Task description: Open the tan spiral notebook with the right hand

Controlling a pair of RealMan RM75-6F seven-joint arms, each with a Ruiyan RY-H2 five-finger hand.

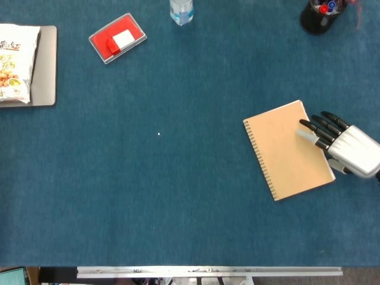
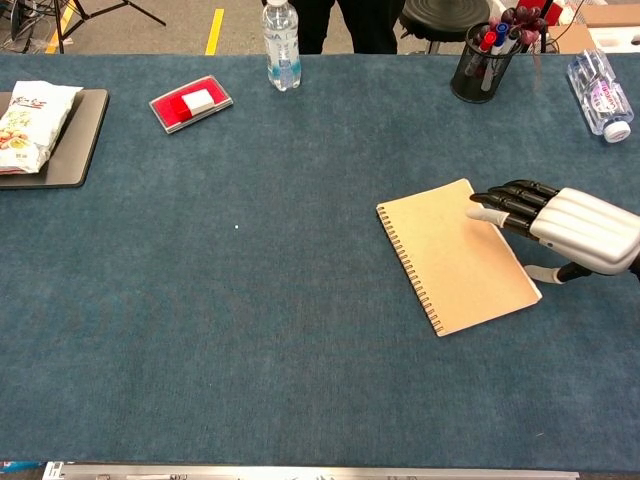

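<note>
The tan spiral notebook (image 1: 288, 149) (image 2: 455, 255) lies closed and flat on the blue table, its wire spine along the left edge. My right hand (image 1: 344, 146) (image 2: 565, 228) sits at the notebook's right edge, palm down. Its dark fingertips (image 1: 309, 126) (image 2: 492, 200) reach over the cover's upper right corner, fingers held close together and fairly straight. Nothing is gripped in it; whether the tips touch the cover is unclear. My left hand appears in neither view.
A pen cup (image 2: 482, 50) stands at the far right, with a water bottle (image 2: 598, 92) lying beside it. Another bottle (image 2: 281, 33) stands at far centre. A red box (image 2: 190, 102) and a snack bag (image 2: 28, 122) on a dark tray (image 2: 78, 145) lie far left.
</note>
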